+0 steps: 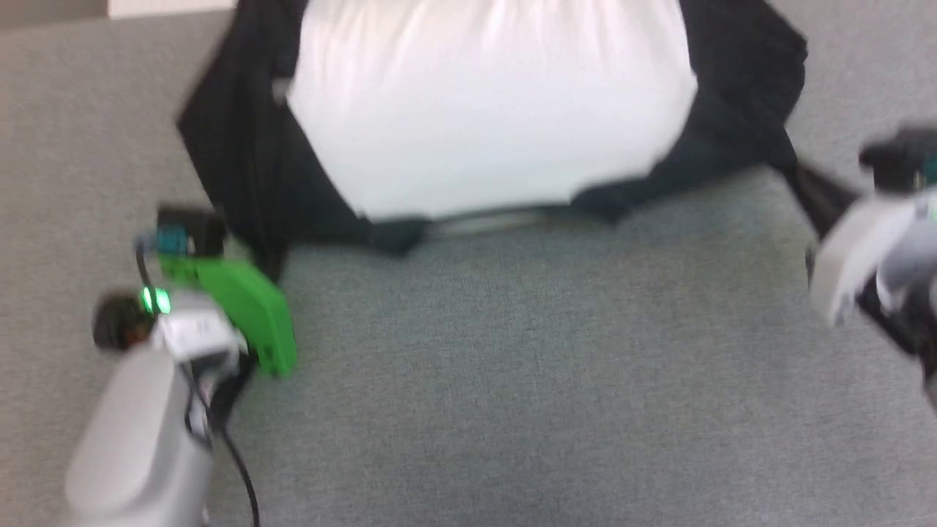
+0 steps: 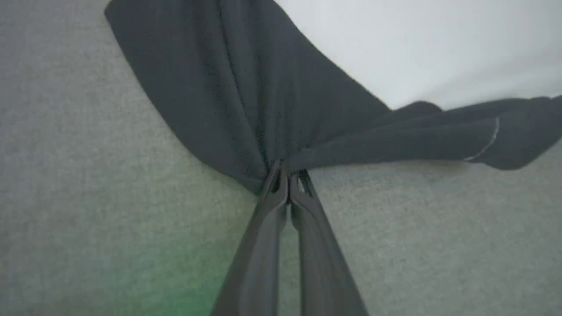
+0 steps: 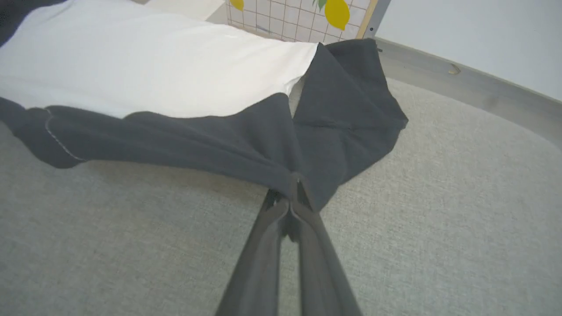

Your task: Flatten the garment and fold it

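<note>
The garment (image 1: pixel 483 110) is a white T-shirt with black sleeves, lying plain side up on a grey surface and stretched between my two grippers. My left gripper (image 1: pixel 272 256) is at the lower left, shut on the black fabric at the shirt's near left corner. The left wrist view shows that gripper (image 2: pixel 286 175) pinching a gathered bunch of the black sleeve (image 2: pixel 246 87). My right gripper (image 1: pixel 798 174), blurred at the right edge, is shut on the black fabric of the other corner. In the right wrist view this gripper (image 3: pixel 295 193) clamps the black sleeve (image 3: pixel 347 114), with folds running away from it.
The grey fabric surface (image 1: pixel 512 380) stretches bare between me and the shirt. Beyond the shirt stand a gridded panel with lemon prints (image 3: pixel 298 17), a grey baseboard (image 3: pixel 461 79) and a pale wall. A white edge (image 1: pixel 168 6) shows at the far left.
</note>
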Available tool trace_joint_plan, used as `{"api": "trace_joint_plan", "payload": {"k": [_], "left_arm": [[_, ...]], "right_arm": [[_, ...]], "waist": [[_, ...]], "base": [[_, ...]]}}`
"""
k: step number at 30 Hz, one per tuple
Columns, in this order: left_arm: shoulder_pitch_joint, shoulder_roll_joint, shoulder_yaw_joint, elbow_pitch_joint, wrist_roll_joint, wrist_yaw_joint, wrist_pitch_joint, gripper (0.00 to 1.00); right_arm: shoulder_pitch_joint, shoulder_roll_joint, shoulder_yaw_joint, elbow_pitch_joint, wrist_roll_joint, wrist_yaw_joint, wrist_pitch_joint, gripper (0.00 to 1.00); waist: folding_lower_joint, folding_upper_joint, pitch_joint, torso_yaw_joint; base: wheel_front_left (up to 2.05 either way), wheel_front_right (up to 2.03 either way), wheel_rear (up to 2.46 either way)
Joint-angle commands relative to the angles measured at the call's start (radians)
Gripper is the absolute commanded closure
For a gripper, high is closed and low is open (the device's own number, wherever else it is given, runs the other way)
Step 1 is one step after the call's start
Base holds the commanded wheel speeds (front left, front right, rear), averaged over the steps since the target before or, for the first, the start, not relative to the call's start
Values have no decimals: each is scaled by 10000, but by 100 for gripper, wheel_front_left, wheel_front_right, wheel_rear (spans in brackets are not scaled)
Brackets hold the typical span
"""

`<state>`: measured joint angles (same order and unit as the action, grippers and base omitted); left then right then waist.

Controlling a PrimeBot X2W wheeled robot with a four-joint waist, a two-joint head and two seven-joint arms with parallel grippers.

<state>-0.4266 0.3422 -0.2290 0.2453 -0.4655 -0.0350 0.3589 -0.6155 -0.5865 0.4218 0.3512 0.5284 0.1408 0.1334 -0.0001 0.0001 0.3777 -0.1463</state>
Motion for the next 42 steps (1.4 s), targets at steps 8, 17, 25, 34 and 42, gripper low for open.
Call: {"api": "trace_joint_plan", "payload": {"k": [8,17,25,34,42], "left_arm": [[3741,-266,174,-2104,-881,1055,1101,100],[5811,-706,77,-3168,-1278,1732,1297,100],[6791,-948,-278,-3489,-1493,2036,1751,100],[6527,-1120,-564,-3286,-1490,1834,1602,100],[6801,-1351,-468,-3874,-1963,1745,1442,0]], "right_arm": [[3472,177,-2150,-1207,-4,-101,1072,100],[6453,1965,-4558,-2811,-1022,-101,2678,100],[7752,3300,-5961,-3686,-2109,-101,4246,100],[7833,3987,-5903,-3311,-2315,-101,4166,100],[8356,4025,-6262,-3696,-2469,-101,3717,0]], "waist": [[1,-1,-1543,220],[1,-1,-2046,384],[1,-1,-2118,396],[1,-1,-2105,489],[1,-1,-2520,516]], "base": [[0,0,0],[0,0,0],[0,0,0],[0,0,0],[0,0,0]]}}
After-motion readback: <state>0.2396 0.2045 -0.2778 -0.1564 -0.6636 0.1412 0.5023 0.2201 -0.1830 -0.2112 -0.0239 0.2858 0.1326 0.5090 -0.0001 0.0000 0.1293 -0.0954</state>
